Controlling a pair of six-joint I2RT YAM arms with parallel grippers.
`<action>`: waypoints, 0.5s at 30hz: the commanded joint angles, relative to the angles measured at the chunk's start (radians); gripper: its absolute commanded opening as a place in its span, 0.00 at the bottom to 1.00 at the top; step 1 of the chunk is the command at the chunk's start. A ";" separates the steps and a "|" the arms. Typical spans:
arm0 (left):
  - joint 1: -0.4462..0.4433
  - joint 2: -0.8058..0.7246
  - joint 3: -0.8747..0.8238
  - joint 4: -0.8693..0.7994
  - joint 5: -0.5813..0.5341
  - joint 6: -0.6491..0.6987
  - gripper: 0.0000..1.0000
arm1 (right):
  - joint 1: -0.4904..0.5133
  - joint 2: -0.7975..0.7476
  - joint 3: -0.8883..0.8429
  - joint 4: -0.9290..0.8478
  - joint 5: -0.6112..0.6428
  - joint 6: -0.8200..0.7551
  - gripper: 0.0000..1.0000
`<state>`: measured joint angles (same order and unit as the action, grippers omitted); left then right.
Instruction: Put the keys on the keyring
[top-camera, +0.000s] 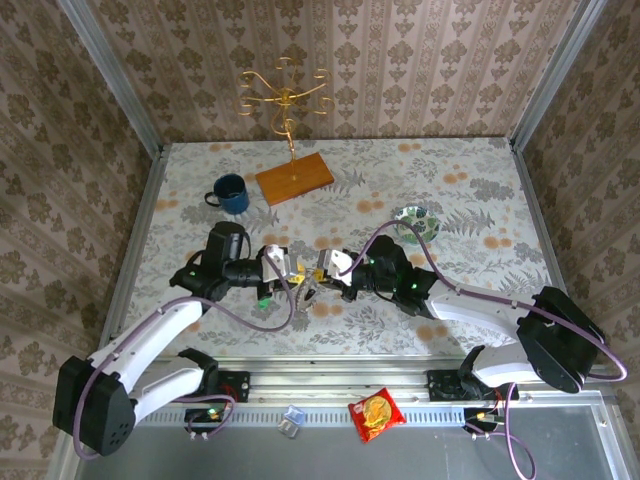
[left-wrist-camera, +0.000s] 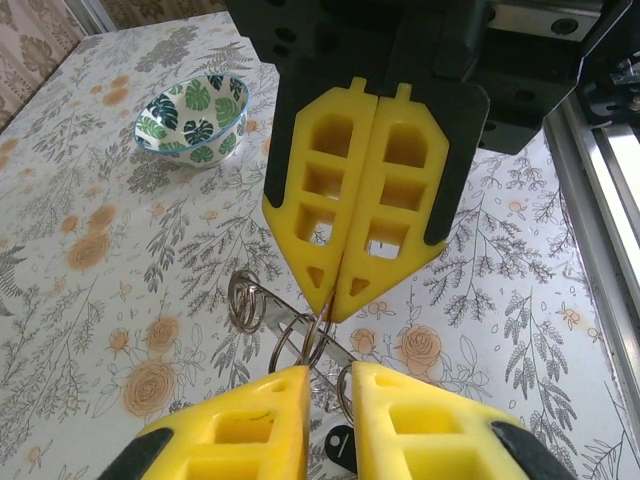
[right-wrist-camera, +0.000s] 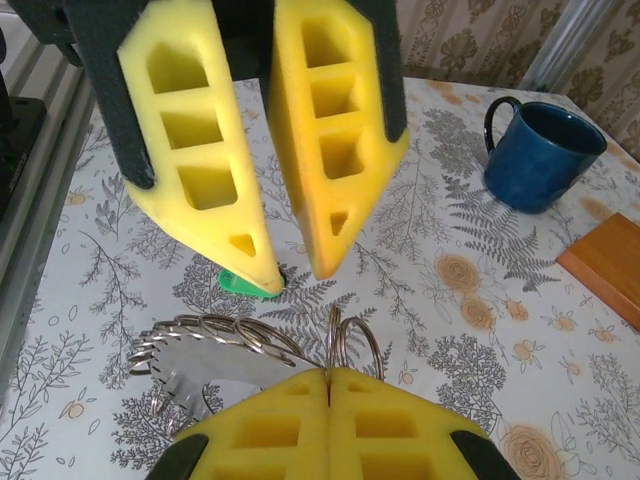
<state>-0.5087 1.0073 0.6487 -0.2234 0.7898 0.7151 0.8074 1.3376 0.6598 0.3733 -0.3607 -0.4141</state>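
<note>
My right claw clenches the keyring above the floral table, centre-near. My left claw, jaws narrowly apart, has its tips beside the keyring. Damask-papered walls surround us.

Bright, even, diffuse light from overhead; the arms throw only faint, soft shadows on the table, and the overhead view is sharp, though the smallest things in it stay hard to read. Wrist views are wide-angle: the left gripper at the bottom edge goes slightly soft, and the metal rail at the right is washed pale and leans. Thin glints on the keyring, a pale sheen on the mug, and the background behind it is blurred.
</note>
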 joint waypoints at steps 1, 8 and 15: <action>0.001 0.008 0.032 0.021 0.013 0.036 0.20 | -0.005 -0.031 0.041 0.004 -0.033 -0.012 0.00; -0.024 0.012 0.025 0.042 -0.048 0.031 0.25 | -0.004 -0.031 0.041 0.006 -0.044 -0.011 0.00; -0.053 0.036 0.027 0.045 -0.015 0.029 0.20 | -0.004 -0.031 0.046 0.004 -0.043 -0.006 0.00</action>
<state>-0.5552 1.0374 0.6487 -0.1864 0.7456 0.7273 0.8074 1.3357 0.6605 0.3653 -0.3756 -0.4168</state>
